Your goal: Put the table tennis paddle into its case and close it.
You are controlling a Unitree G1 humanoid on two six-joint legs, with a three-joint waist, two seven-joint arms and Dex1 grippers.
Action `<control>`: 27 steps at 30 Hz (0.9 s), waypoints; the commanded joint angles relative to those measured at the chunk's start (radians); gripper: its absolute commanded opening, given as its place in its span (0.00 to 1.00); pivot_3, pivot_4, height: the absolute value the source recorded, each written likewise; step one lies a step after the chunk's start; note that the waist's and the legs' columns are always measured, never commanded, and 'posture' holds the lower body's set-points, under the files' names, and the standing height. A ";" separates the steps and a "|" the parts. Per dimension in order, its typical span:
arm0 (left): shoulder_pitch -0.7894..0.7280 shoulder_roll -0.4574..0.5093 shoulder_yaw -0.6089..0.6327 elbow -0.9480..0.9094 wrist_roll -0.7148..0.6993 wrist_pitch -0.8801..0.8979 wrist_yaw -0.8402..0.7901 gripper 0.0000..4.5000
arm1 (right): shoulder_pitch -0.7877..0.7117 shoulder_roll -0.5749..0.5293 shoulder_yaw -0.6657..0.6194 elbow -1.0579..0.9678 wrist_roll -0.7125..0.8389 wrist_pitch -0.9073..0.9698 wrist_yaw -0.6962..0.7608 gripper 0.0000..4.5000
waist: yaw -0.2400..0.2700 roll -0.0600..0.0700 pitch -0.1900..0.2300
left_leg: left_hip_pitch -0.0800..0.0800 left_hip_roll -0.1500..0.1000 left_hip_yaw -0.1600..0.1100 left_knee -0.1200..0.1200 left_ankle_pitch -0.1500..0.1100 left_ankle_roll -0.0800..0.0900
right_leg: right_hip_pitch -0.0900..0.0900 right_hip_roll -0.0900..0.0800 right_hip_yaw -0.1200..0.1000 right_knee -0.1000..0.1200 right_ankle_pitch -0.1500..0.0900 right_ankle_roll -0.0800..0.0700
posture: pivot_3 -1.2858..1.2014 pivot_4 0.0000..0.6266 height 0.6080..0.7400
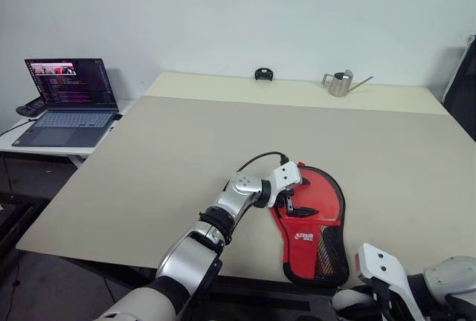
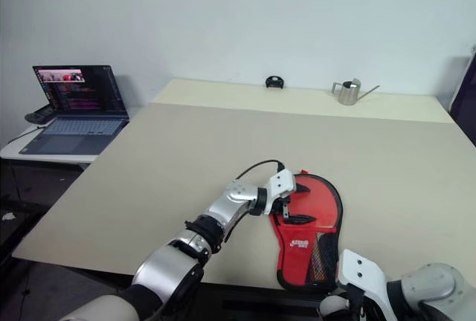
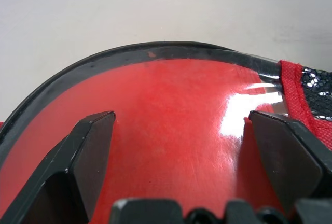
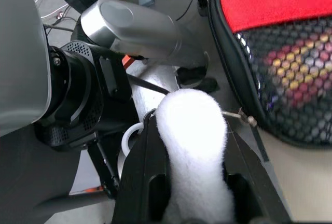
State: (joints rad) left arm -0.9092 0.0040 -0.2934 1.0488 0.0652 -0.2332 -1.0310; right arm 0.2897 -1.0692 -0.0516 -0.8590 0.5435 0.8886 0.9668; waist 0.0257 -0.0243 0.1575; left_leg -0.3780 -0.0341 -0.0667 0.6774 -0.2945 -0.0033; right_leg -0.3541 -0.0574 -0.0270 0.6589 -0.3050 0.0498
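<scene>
My left gripper (image 1: 288, 200) is spread wide, black fingers (image 3: 91, 151) resting on the glossy red case (image 1: 316, 221), which lies flat near the table's (image 1: 186, 157) front edge at my one o'clock. My right gripper (image 4: 189, 182) is clenched on a white fluffy ball (image 4: 194, 146), beside the case's black mesh.

Bench (image 1: 186, 150): broad bare run ahead of my left gripper (image 1: 288, 203); case (image 1: 316, 224) blocks near edge; watering can (image 1: 341, 83) far back.
</scene>
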 commanded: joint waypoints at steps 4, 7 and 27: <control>0.036 0.010 -0.046 0.065 0.074 0.023 0.026 1.00 | -0.047 0.004 0.013 -0.014 0.052 0.009 0.003 0.34 | 0.000 0.001 0.000 | 0.000 0.000 -0.001 0.000 0.000 0.000 | 0.001 0.000 -0.001 0.000 0.000 0.000 | 0.52 0.24 1.00; 0.038 0.010 -0.047 0.063 0.074 0.024 0.026 1.00 | -0.063 0.012 0.004 -0.026 0.092 0.029 -0.007 0.56 | 0.000 0.001 -0.001 | 0.000 0.000 -0.002 0.000 0.000 0.000 | 0.001 0.000 -0.002 -0.001 0.002 -0.004 | 0.52 0.24 1.00; 0.036 0.001 -0.004 -0.048 -0.004 0.015 -0.057 1.00 | -0.276 0.151 -0.135 0.133 0.278 0.015 -0.146 0.99 | -0.001 0.003 0.000 | -0.003 -0.003 -0.007 0.000 0.000 0.000 | 0.001 -0.003 -0.008 -0.002 0.002 -0.005 | 0.52 0.24 1.00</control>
State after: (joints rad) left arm -0.8975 0.0031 -0.2867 1.0059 0.0558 -0.2272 -1.0625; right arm 0.0299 -0.9246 -0.1669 -0.7377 0.8178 0.9271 0.8256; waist 0.0245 -0.0214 0.1571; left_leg -0.3815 -0.0372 -0.0738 0.6772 -0.2943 -0.0032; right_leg -0.3538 -0.0605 -0.0354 0.6573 -0.3029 0.0449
